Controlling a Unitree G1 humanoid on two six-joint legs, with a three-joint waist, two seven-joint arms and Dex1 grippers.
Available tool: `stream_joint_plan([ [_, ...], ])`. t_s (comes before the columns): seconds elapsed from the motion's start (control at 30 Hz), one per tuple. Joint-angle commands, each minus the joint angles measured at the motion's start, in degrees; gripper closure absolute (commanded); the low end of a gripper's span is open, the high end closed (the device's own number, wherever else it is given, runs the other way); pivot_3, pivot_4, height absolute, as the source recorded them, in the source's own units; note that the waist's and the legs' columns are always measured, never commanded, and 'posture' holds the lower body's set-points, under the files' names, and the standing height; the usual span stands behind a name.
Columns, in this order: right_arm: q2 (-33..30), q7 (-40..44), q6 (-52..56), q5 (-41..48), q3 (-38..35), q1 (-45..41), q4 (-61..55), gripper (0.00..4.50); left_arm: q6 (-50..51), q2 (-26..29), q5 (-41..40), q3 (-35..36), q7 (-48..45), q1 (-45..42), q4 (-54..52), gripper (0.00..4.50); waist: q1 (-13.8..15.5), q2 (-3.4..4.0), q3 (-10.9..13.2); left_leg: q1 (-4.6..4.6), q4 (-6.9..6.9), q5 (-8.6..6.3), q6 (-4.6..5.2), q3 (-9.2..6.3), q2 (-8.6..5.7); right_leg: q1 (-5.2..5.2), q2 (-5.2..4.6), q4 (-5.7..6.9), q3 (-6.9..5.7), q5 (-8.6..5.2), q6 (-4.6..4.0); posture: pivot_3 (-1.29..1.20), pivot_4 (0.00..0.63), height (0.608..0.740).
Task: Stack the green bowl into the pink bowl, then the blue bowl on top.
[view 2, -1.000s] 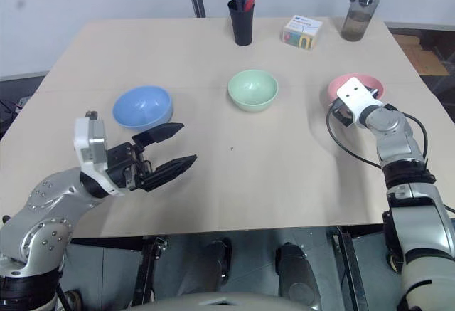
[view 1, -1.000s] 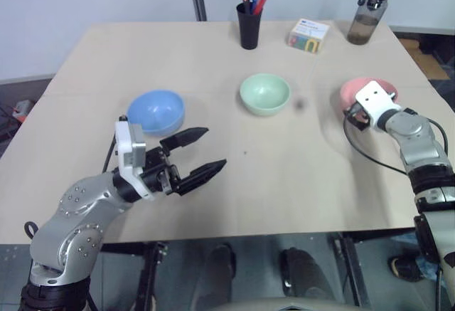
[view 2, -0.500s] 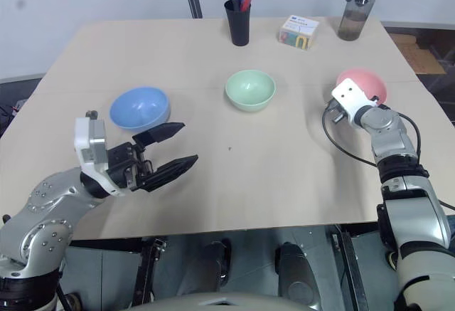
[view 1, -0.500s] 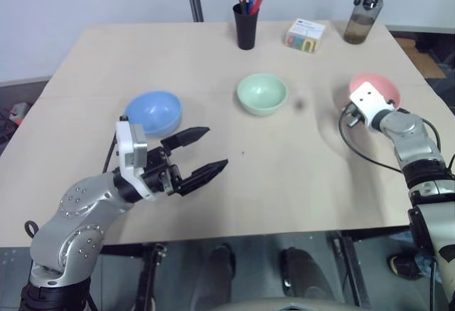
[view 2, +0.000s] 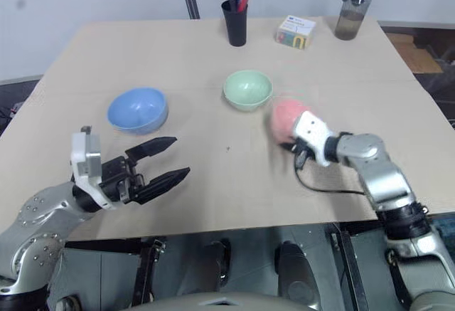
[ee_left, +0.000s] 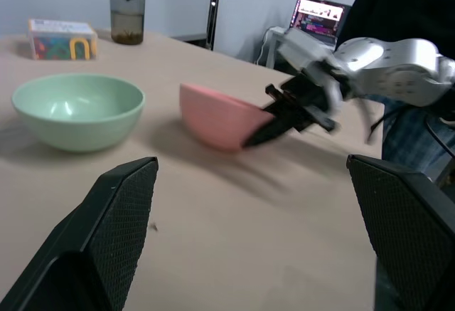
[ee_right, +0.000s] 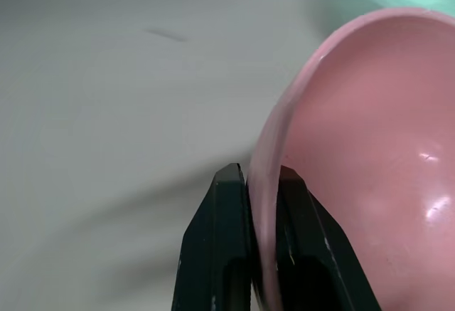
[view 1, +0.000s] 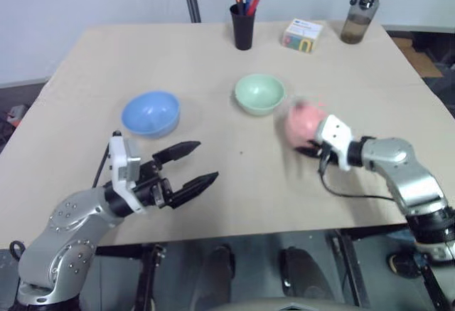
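Carried leftward, pink bowl (view 1: 304,122) now beside green bowl (view 1: 259,93), pinched by right tool (ee_right: 260,183).

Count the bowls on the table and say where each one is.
3. The blue bowl sits on the table's left side, ahead of the open left gripper. The green bowl sits mid-table. The pink bowl is beside it, pinched by its rim in the right gripper.

Pink bowl (view 1: 302,123) tilted beside green bowl (view 1: 259,94)
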Motion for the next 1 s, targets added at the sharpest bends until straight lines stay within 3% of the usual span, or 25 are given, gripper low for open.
stream_joint_plan([
  [0.03,0.47,-1.34,3.19,-1.60,3.88,-0.28,-4.41,4.10,-1.12,0.97,-0.54,2.39,-0.92,0.23,-0.99,0.00,0.13,-0.02,-0.02,0.01,0.06,0.00,-0.01,0.00,0.00,0.01,0.00,0.02,0.00,0.01,-0.02,0.00,0.150,0.740],
  [0.1,0.93,-1.63,3.99,-1.59,4.80,-0.74,-4.80,3.60,-0.99,1.10,-0.57,2.56,-0.92,0.04,-0.88,0.00,0.37,-0.16,-0.10,0.01,0.12,-0.01,-0.03,0.00,0.00,0.03,-0.03,-0.01,-0.01,0.01,-0.02,0.00,0.150,0.740],
  [0.4,2.60,-3.51,3.64,0.93,1.24,-2.02,-6.07,0.19,0.45,0.34,0.84,2.15,5.33,-1.61,-1.83,0.00,0.40,-0.18,-0.11,-0.23,-0.01,0.00,-0.01,0.09,-0.04,-0.17,-0.10,-0.06,-0.01,0.11,-0.17,0.00,0.150,0.740],
  [0.6,1.83,0.01,6.91,14.68,-9.56,-0.56,-13.31,0.08,2.65,1.84,8.34,-0.65,14.64,-8.19,-1.40,0.00,0.75,-0.24,-0.11,-0.20,0.02,0.01,0.00,0.08,-0.04,-0.12,-0.08,-0.04,-0.01,0.03,-0.02,0.00,0.150,0.740],
  [0.73,0.87,-2.51,5.60,15.88,-14.47,1.04,-13.21,0.08,5.12,7.91,21.41,-7.64,19.20,-15.09,1.25,0.00,1.30,-0.30,-0.15,-0.16,0.05,0.01,0.00,0.09,-0.03,-0.11,-0.05,0.00,0.01,0.02,0.00,0.00,0.150,0.740],
  [0.83,0.74,-4.82,2.23,14.44,-16.68,2.34,-11.72,0.08,4.49,13.95,29.65,-18.24,12.68,-26.00,9.53,0.00,1.79,-0.30,-0.15,-0.19,0.05,0.01,-0.01,0.09,-0.03,-0.18,0.00,0.04,0.01,0.02,-0.01,0.00,0.150,0.740],
  [0.9,-0.04,-6.04,1.30,13.78,-17.84,3.54,-11.53,0.08,2.01,14.40,36.62,-25.11,10.63,-34.80,16.85,0.00,1.84,-0.29,-0.14,-0.19,0.05,0.01,-0.01,0.10,-0.03,-0.18,0.01,0.03,0.01,0.02,-0.01,0.00,0.150,0.740],
  [1.0,-1.56,-8.73,0.16,12.01,-20.40,7.06,-13.29,0.08,-8.76,9.84,48.08,-36.05,6.16,-50.92,33.73,0.00,2.12,-0.33,-0.12,-0.28,0.04,0.01,-0.01,0.11,-0.05,-0.17,0.01,-0.07,0.02,0.02,0.00,0.00,0.150,0.740],
])
